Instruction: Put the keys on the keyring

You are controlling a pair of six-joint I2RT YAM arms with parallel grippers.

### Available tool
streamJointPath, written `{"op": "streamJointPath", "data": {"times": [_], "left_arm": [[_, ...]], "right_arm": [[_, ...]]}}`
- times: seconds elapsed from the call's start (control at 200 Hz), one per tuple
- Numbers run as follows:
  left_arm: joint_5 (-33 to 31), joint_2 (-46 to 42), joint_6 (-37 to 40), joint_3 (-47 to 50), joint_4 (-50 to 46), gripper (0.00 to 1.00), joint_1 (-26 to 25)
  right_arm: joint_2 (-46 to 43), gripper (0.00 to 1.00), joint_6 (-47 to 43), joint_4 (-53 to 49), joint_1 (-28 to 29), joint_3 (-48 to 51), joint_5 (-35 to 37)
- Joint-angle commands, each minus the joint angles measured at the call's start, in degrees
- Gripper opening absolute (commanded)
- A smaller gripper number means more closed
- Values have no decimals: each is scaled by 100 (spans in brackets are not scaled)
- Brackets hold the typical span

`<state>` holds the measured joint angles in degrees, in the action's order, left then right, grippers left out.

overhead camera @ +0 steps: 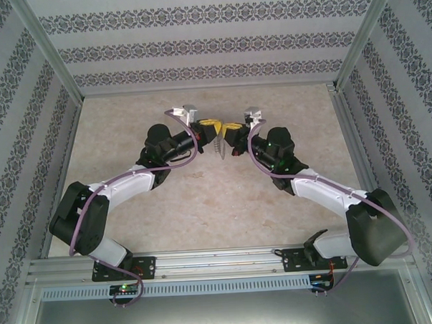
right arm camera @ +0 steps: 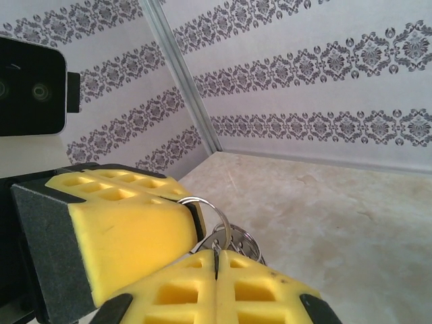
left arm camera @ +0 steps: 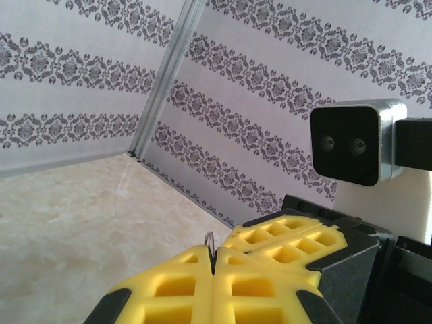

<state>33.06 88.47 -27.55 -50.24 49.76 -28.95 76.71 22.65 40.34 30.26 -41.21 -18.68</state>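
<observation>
Keyring (right arm camera: 214, 210) held mid-air over table (overhead camera: 203, 198): left gripper (left arm camera: 213, 260) jaws pressed together on its wire, right gripper (right arm camera: 216, 260) pinching it likewise; keys (right arm camera: 236, 244) dangle below.

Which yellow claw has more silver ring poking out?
The right gripper: a big keyring loop rises from its shut fingers. The left gripper shows just a tiny sliver.

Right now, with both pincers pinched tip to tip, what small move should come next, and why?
Probably a slight opening of the right pincer to let go while the left keeps its hold: it and the left pincer are both shut on the ring, the key right beside it.
</observation>
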Motion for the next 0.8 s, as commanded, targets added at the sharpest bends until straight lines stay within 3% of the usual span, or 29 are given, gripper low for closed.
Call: {"op": "streamJointPath", "data": {"times": [0.0, 0.305, 0.475, 0.704, 0.799], "left_arm": [[10, 6, -171, -24, 936, 0, -167], [-15, 109, -180, -66, 1020, 0, -190], [89, 132, -163, -113, 979, 0, -190], [358, 226, -166, -162, 1044, 0, -190], [450, 246, -172, -187, 1071, 0, -190]], "right_arm": [[215, 0, 204, 162, 102, -211, -571], [193, 0, -42, -247, 41, -359, -1688], [-236, 19, 90, -273, -389, -146, -1756], [-786, 33, 337, -311, -1070, -36, -1912], [-876, 34, 426, -326, -1260, -86, -1903]]}}
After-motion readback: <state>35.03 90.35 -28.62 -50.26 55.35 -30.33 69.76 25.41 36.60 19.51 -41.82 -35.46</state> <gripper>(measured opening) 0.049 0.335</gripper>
